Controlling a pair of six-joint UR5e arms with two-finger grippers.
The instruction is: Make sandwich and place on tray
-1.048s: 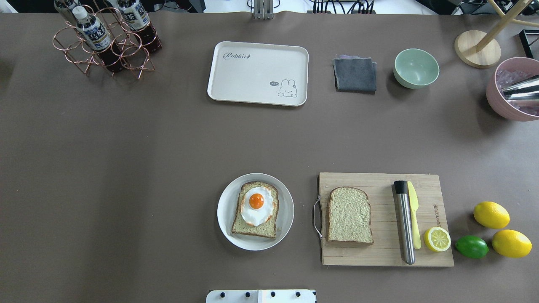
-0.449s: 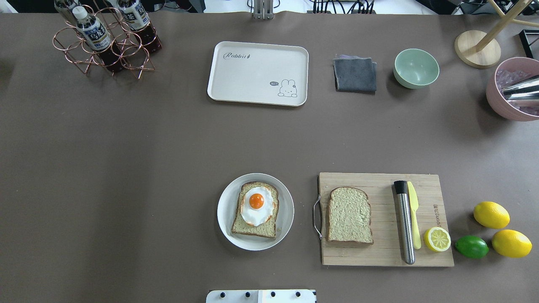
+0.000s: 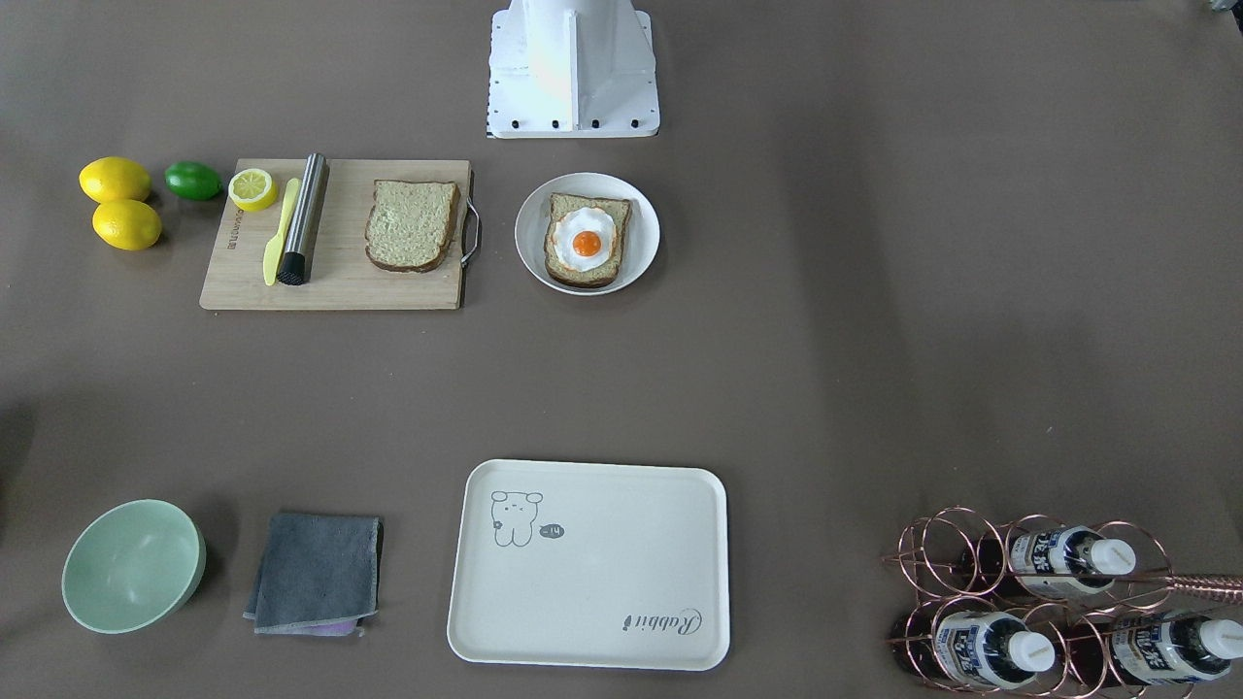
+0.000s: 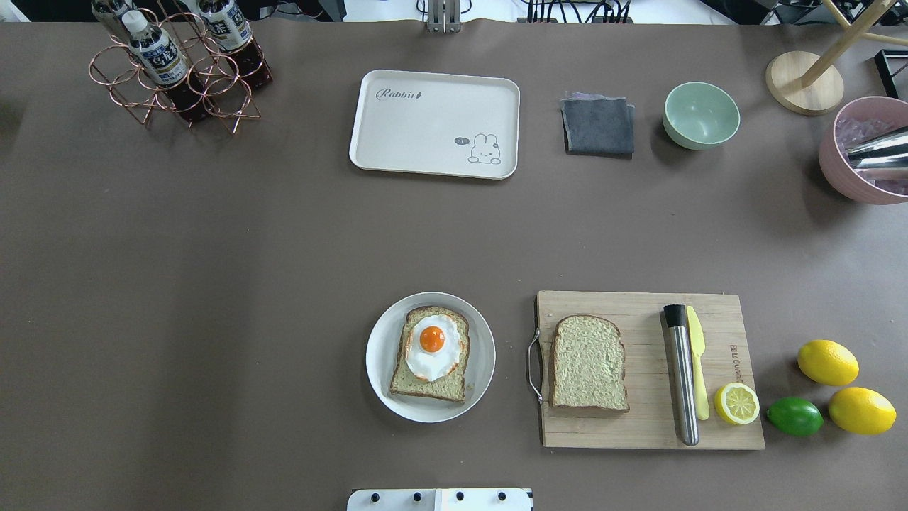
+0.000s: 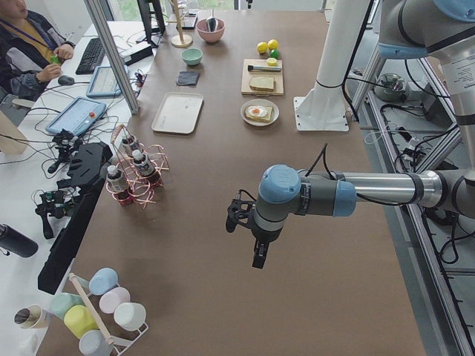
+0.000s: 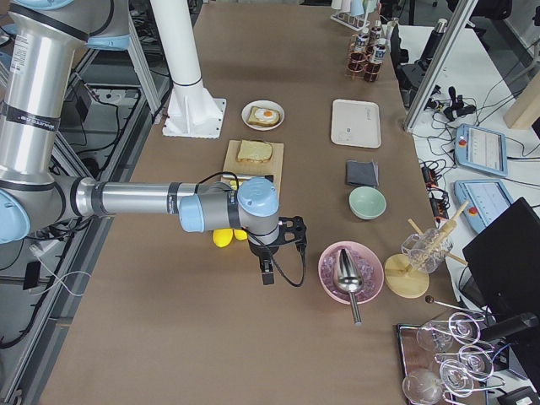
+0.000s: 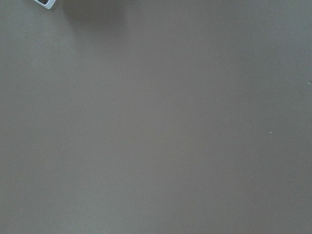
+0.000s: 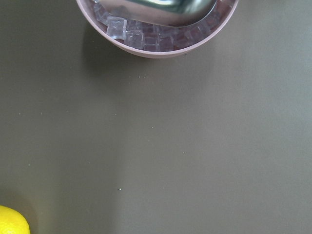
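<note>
**Two Parts, Side by Side**

Seen from over the robot's shoulders, a round white plate (image 4: 379, 348) sat on the near half of the brown counter (image 4: 213, 284), close to the robot's base. On it lay the lower bread slice (image 4: 425, 387) with the fried egg (image 4: 429, 362) resting flat on top, orange yolk up. Just right of the plate was a wooden cutting board (image 4: 638, 426), its metal handle toward the plate. The second bread slice (image 4: 589, 363) lay flat on the board's left half, apart from the plate. Further right on the board lay a steel tube (image 4: 682, 376), a yellow knife (image 4: 697, 369) beside it and a half lemon (image 4: 736, 403). A lime (image 4: 794, 416) and two whole lemons (image 4: 827, 362) sat on the counter off the board's right end.

The tray (image 4: 425, 121) lay on the far side, roughly straight beyond the plate and well apart from both slices. To its right were a folded grey cloth (image 4: 598, 125) and a green bowl (image 4: 701, 115). At the far right edge stood a pink bowl (image 4: 844, 181) of ice cubes with a metal scoop (image 4: 879, 152) in it. A copper bottle rack (image 4: 177, 78) stood at the far left.

The left arm (image 5: 371, 194) reached over bare counter at the left end, with the left jaws pointing down and well apart from the food. The right arm (image 6: 135, 201) reached out at the right end, where the right jaws hung between the lemons and the pink bowl. Neither pair showed in anything but a side view, so I cannot tell how far either stood open, but neither had hold of anything.
</note>
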